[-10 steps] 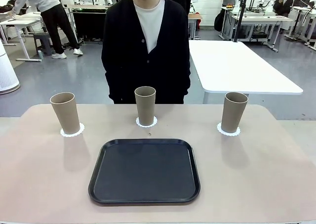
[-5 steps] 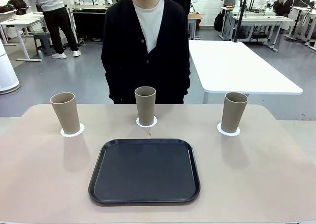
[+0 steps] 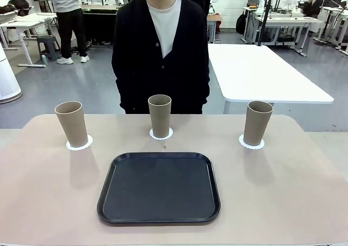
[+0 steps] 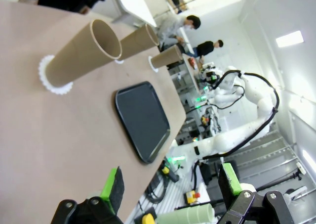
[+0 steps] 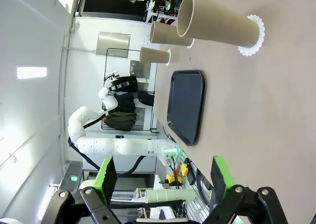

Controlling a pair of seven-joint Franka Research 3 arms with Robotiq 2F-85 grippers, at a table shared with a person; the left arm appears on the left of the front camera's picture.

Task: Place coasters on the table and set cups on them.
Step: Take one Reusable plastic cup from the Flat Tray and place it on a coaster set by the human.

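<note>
Nothing on the desk point(image 3: 283, 202) moved; three cups point(image 3: 160, 115) upright on their doilies point(image 3: 79, 144) behind black tray point(image 3: 159, 187), left tool point(image 4: 170, 189) and right tool point(image 5: 163, 177) both wide, empty

We see the table point(image 3: 304, 202) bearing three coasters point(image 3: 79, 144), each under a cup point(image 3: 72, 123). A black tray point(image 3: 159, 188) lies nearer us.

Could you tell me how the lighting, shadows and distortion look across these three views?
Front view: even, sharp light; each cup casts a soft shadow toward the camera on the table. Left wrist view: rolled sideways, cups stretched, window glare washing out the top. Right wrist view: also rolled, with a bright ceiling lamp.
</note>
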